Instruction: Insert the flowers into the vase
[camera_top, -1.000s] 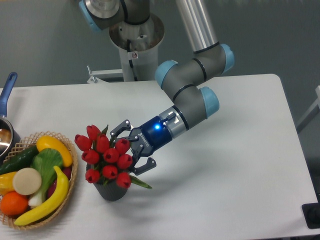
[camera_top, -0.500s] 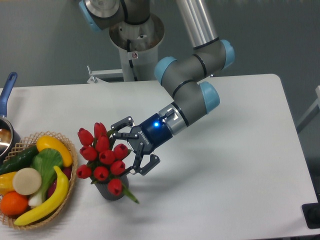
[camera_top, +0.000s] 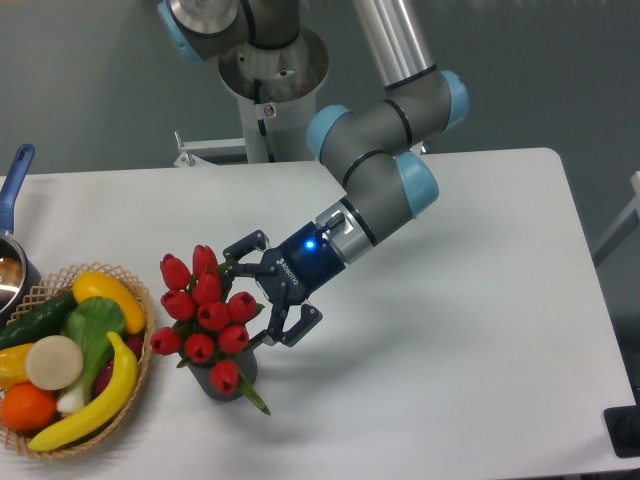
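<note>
The flowers (camera_top: 205, 315), a bunch of red tulip buds with green leaves, stand with their stems in the vase (camera_top: 230, 382), a short dark grey cylinder at the front left of the table. The buds hide most of the vase's rim and hollow. One green leaf hangs over its front right side. My gripper (camera_top: 254, 302) is right beside the bunch on its right, with the jaws spread wide. The fingers (camera_top: 245, 247) sit close to the buds and do not clamp them.
A woven basket (camera_top: 140, 372) of fruit and vegetables stands just left of the vase. A pot with a blue handle (camera_top: 14, 180) sits at the left edge. The robot base (camera_top: 270, 80) is at the back of the white table (camera_top: 460, 330).
The bunch has sunk lower and shifted left into the vase, and its leaf now hangs lower. The gripper has shifted slightly right with its jaws spread.
</note>
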